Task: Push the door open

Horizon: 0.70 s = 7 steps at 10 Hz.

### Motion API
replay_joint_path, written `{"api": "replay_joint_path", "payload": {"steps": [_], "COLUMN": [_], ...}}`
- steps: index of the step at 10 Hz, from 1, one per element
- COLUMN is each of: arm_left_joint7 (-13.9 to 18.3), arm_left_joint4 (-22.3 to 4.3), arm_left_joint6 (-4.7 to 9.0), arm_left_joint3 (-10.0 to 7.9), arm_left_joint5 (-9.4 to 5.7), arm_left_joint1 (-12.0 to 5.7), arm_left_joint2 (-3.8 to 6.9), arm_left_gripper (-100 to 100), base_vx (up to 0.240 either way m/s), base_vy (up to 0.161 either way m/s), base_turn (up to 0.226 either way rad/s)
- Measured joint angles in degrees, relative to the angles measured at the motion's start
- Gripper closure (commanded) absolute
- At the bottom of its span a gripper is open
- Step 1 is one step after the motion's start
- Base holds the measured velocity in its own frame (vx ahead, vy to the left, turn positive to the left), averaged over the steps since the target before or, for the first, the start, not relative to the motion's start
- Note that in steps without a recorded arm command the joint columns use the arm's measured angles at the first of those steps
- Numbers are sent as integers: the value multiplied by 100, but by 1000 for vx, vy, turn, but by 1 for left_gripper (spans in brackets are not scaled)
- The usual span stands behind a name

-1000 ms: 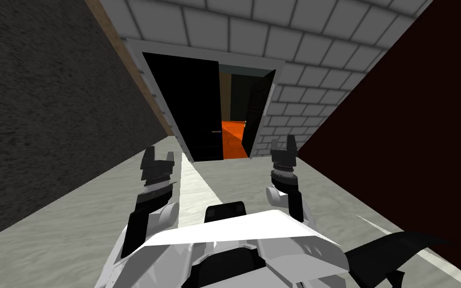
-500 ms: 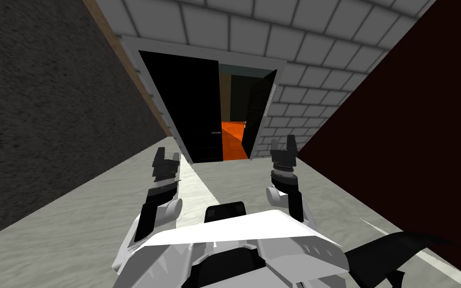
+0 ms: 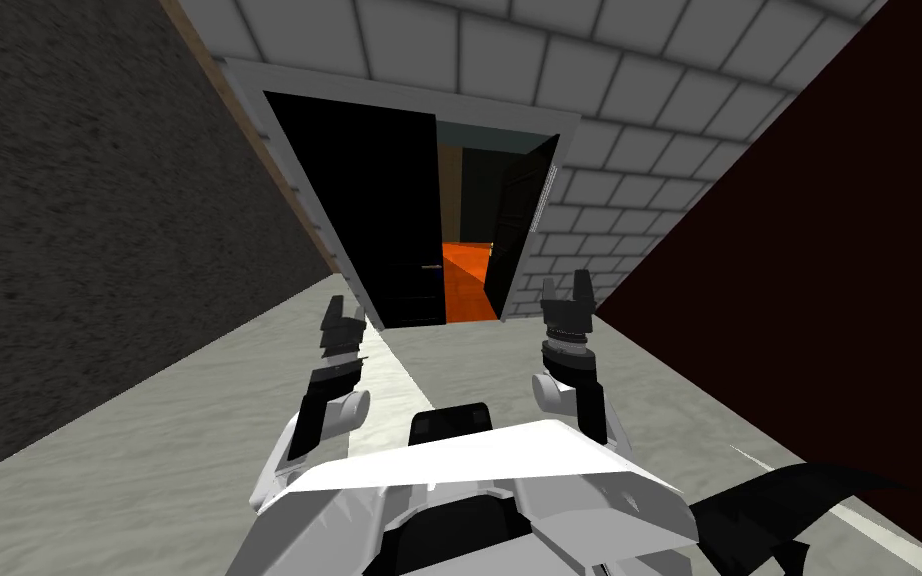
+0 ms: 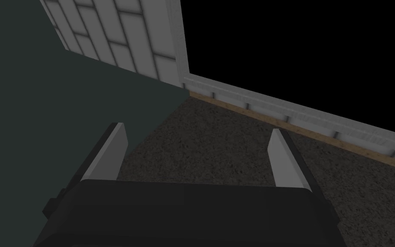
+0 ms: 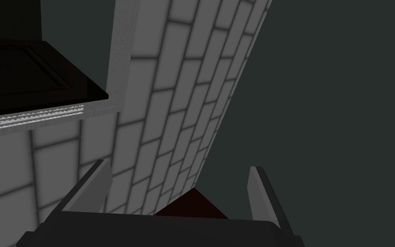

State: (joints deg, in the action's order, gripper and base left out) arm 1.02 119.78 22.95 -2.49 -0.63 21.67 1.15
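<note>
A double door in a light grey frame stands ahead in the tiled wall. Its left black leaf looks closed and carries a small handle. The right black leaf is swung inward, and an orange floor shows through the gap. My left gripper is open, short of the left leaf's foot; in the left wrist view the left gripper faces the frame. My right gripper is open before the right jamb; in the right wrist view the right gripper looks at the tiled wall beside the right jamb.
A rough dark grey wall runs along my left and a dark red wall along my right, forming a corridor. The floor is pale grey. White tiling surrounds the doorway.
My left arm has swung inward and forward toward the left leaf's foot. I have edged slightly closer to the doorway. The right arm and the door leaves have not moved.
</note>
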Motion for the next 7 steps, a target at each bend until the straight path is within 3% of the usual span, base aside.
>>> {"api": "replay_joint_path", "payload": {"steps": [7], "arm_left_joint7": [-103], "arm_left_joint4": [-1022], "arm_left_joint6": [40], "arm_left_joint3": [-63], "arm_left_joint5": [-50], "arm_left_joint1": [-622], "arm_left_joint2": [150], "arm_left_gripper": [-100], "base_vx": [91], "base_vy": [-7], "base_turn": [1]}}
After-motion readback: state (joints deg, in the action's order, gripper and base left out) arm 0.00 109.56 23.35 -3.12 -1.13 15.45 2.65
